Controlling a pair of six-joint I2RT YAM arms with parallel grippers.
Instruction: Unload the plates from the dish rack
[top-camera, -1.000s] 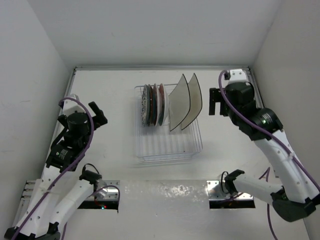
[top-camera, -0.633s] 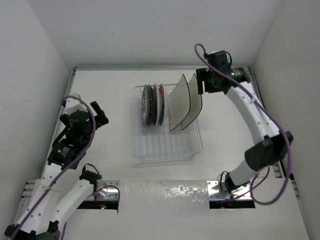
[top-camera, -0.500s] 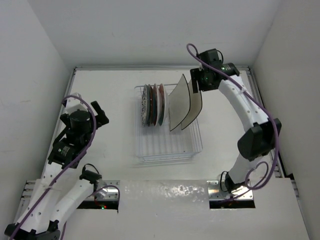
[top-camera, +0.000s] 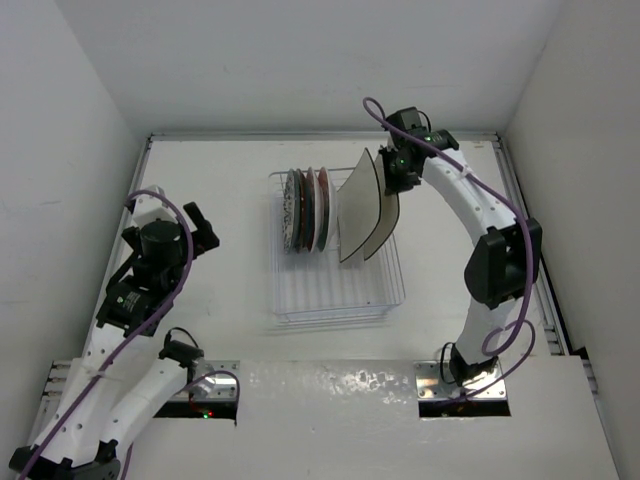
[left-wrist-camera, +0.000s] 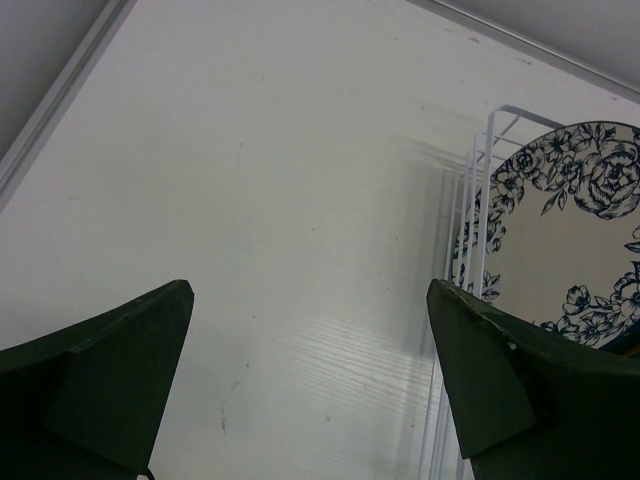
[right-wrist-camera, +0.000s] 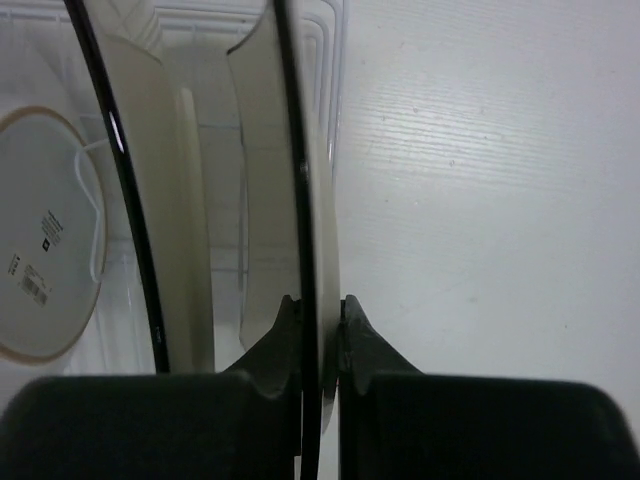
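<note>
Top cam: fixed, high, behind the arm bases. It looks steeply down on the table (top-camera: 230, 180), rack (top-camera: 330, 300) mid-frame, far off. Left wrist cam: low, well left of the rack, faces its left side between left fingers (left-wrist-camera: 100, 380), with the floral plate (left-wrist-camera: 560, 230) at the frame's right edge. Right wrist cam: very near, at the rack's right end, sights along the square plate (right-wrist-camera: 322, 180) edge between right fingers (right-wrist-camera: 262, 350). All three views share the rack.

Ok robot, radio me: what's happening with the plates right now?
Right pincer shut on rim of outer square plate. Left pincer open, left of dish rack. All the plates standing in it. Nothing blocking.
</note>
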